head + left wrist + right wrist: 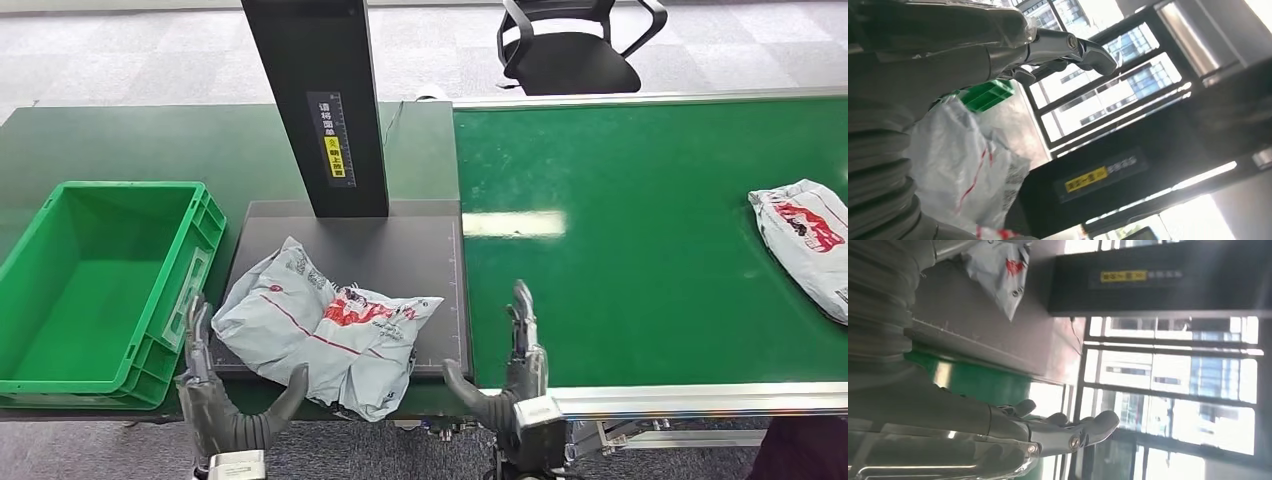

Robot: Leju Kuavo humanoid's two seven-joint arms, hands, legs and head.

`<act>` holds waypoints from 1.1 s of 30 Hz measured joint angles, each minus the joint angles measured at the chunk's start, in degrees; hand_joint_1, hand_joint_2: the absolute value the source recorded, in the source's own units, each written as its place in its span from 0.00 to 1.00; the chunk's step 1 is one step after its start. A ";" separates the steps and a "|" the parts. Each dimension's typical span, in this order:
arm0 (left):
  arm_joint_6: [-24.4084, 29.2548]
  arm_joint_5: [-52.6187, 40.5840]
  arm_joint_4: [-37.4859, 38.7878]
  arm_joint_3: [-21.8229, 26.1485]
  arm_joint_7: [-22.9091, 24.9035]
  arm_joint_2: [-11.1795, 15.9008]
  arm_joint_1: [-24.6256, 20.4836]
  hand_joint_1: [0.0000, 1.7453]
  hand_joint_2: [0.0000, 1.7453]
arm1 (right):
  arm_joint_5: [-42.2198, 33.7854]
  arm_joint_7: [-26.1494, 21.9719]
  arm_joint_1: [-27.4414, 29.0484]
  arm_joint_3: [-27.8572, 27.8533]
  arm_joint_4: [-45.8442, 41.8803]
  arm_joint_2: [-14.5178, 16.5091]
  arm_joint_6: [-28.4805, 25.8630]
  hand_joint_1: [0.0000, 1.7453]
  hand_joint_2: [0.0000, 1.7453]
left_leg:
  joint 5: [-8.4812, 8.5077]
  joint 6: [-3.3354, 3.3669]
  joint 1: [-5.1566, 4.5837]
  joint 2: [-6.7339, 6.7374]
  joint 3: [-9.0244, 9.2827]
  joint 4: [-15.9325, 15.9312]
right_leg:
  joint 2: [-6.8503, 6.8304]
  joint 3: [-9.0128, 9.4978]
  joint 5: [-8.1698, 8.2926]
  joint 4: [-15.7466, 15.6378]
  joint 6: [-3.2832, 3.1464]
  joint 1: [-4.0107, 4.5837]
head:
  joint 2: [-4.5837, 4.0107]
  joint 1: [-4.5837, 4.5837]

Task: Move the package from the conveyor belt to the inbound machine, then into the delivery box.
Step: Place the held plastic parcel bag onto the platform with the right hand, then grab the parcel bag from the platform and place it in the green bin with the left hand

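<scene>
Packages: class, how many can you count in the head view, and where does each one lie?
2. One package lies crumpled on the dark inbound machine plate, between the two hands. The other package lies on the green conveyor belt, at the right edge, partly cut off.

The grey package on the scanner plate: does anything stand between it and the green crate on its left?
The left robot hand does. The grey package lies on the dark scanner plate, beside the empty green crate. The left robot hand is near its front edge.
</scene>
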 joint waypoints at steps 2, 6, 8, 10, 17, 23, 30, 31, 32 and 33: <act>-0.25 -4.23 1.92 -0.52 3.29 0.09 -0.66 0.00 1.00 | 0.17 0.30 2.67 -0.07 -4.35 -0.45 -1.55 0.00 1.00 | 0.00 0.00 0.00 0.00 0.04 0.00 | 0.00 0.03 -0.01 0.00 -0.01 0.00 | 0.00 0.01; -0.65 -11.66 5.54 -1.28 9.22 0.45 -2.33 0.00 1.00 | 0.30 0.89 5.69 -0.17 -9.30 -0.99 -2.10 0.00 1.00 | 0.01 0.01 0.00 0.02 0.15 0.01 | 0.01 0.10 0.01 0.00 0.00 -0.01 | 0.00 -0.01; -1.17 -14.14 8.04 -1.37 11.18 0.58 -3.62 0.00 1.00 | 0.56 0.68 6.17 -0.47 -10.70 -1.11 -0.92 0.00 1.00 | 0.02 0.01 0.00 0.02 0.21 0.01 | 0.01 0.15 0.01 0.00 0.00 -0.01 | 0.00 -0.02; -1.75 -16.37 11.29 -1.40 12.65 0.71 -5.15 0.00 1.00 | 1.10 0.33 6.18 -1.04 -11.64 -1.11 0.57 0.00 1.00 | 0.03 0.02 0.00 0.02 0.26 0.01 | 0.02 0.20 0.01 0.00 0.00 -0.01 | 0.00 -0.03; -4.17 -22.00 24.75 -2.15 14.93 0.61 -11.33 0.00 1.00 | 1.49 0.09 4.93 -3.06 -12.06 -0.99 2.87 0.00 1.00 | 0.03 0.02 -0.01 0.03 0.31 0.02 | 0.05 0.25 0.02 0.00 0.00 -0.01 | 0.00 -0.03; -5.21 -23.52 36.65 -2.10 15.92 -0.55 -17.09 0.00 1.00 | 0.82 0.09 2.86 -3.68 -11.08 -0.96 4.24 0.00 1.00 | 0.03 0.02 -0.01 -0.03 0.37 0.01 | 0.04 0.37 0.01 0.01 0.00 -0.01 | 0.00 -0.01; -5.30 -24.07 46.36 -1.69 14.78 -1.72 -22.34 0.89 1.00 | 0.29 0.09 2.20 -3.85 -9.98 -0.97 4.60 0.00 1.00 | -0.02 0.05 -0.02 -0.12 0.84 0.00 | -0.12 0.88 -0.11 -0.02 0.07 -0.02 | 0.00 -0.02; -5.04 -24.08 47.11 -1.52 14.29 -1.84 -22.75 0.93 1.00 | 0.27 0.09 2.23 -3.86 -9.89 -0.98 4.44 0.00 1.00 | -0.03 0.06 -0.02 -0.12 0.91 0.00 | -0.13 0.94 -0.13 -0.02 0.08 -0.03 | 0.00 -0.01; -4.56 -23.99 47.62 -1.31 13.69 -1.96 -23.02 0.97 1.00 | 0.26 0.09 2.27 -3.88 -9.82 -0.98 4.24 0.00 1.00 | -0.04 0.07 -0.02 -0.12 0.97 0.00 | -0.12 0.99 -0.14 -0.03 0.09 -0.03 | 0.00 -0.01; -3.93 -23.78 47.93 -1.08 12.99 -2.05 -23.17 0.97 1.00 | 0.25 0.09 2.35 -3.89 -9.78 -0.98 4.03 0.00 1.00 | -0.04 0.07 -0.03 -0.12 1.02 0.00 | -0.12 1.03 -0.14 -0.03 0.10 -0.04 | 0.00 -0.02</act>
